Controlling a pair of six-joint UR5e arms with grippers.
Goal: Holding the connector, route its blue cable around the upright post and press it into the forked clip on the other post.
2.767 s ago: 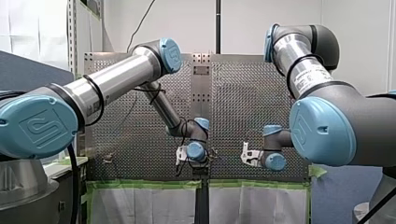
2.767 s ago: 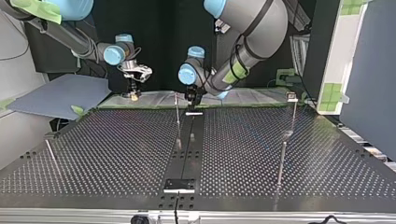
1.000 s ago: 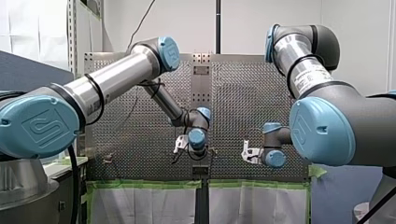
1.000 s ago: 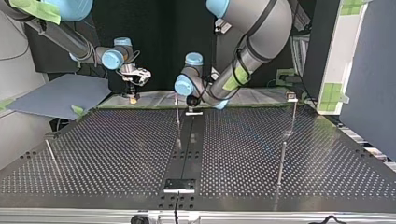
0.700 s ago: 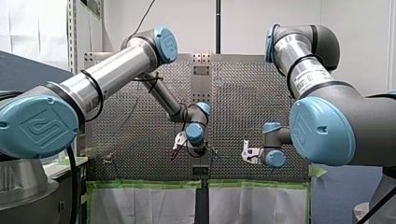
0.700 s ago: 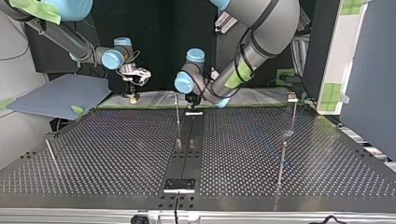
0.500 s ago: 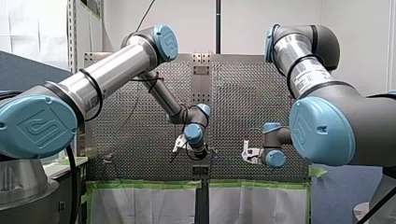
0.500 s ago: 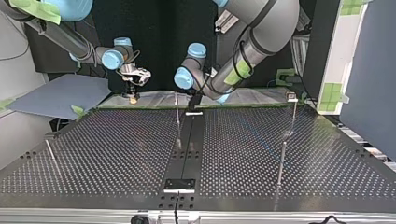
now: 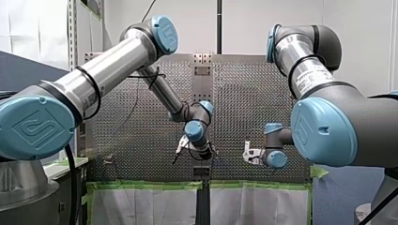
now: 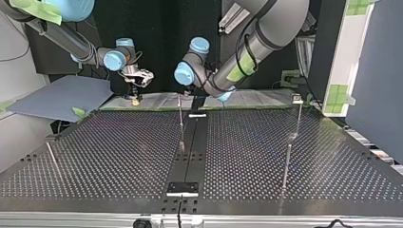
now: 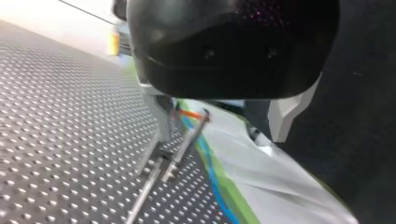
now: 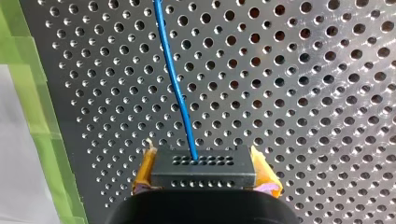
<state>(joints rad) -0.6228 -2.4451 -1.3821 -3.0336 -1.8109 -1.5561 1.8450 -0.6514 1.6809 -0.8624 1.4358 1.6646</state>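
Yellow pads (image 12: 264, 175) of my right gripper (image 12: 204, 179) are clamped on the black connector (image 12: 203, 167), which is unmoved at the top view's left. Its blue cable (image 12: 175, 79) is led away over the perforated table (image 12: 303, 93). My left gripper (image 10: 194, 97) has been raised and swung toward the thin post (image 10: 180, 121); its opening cannot be told.

A perforated metal counter (image 10: 119, 156) filled the top view, split by a black strip (image 10: 192, 152) running from 6 toward 12 o'clock. A grey-blue board (image 10: 62, 97) lay off its edge at 9 o'clock. Along the counter's edge at the front view's 6 o'clock ran green tape (image 9: 145, 185), with white sheets (image 9: 141, 206) just below.
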